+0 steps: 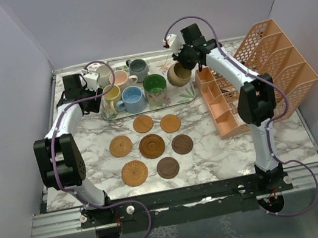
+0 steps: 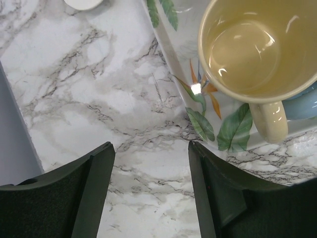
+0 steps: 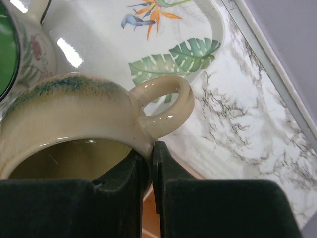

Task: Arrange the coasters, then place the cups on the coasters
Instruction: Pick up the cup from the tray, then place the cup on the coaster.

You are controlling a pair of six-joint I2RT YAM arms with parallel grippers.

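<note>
Seven round coasters lie in a loose cluster on the marble, among them a dark one (image 1: 151, 145) in the middle and a woven one (image 1: 134, 172) nearest the arms. A leaf-patterned tray (image 1: 191, 93) at the back carries white (image 1: 102, 75), pink (image 1: 120, 78), grey-blue (image 1: 138, 69), yellow (image 1: 111, 93), light blue (image 1: 133, 99) and green (image 1: 155, 86) cups. My right gripper (image 3: 151, 153) is shut on the wall of the tan cup (image 3: 74, 114) beside its handle, holding it tilted over the tray's right end. My left gripper (image 2: 151, 148) is open over bare marble, left of the tray rim (image 2: 168, 47) and the yellow cup (image 2: 257, 44).
An orange mesh file rack (image 1: 278, 61) and a peach drawer organiser (image 1: 221, 105) stand along the right side, close to my right arm. Grey walls enclose the table at the left, back and right.
</note>
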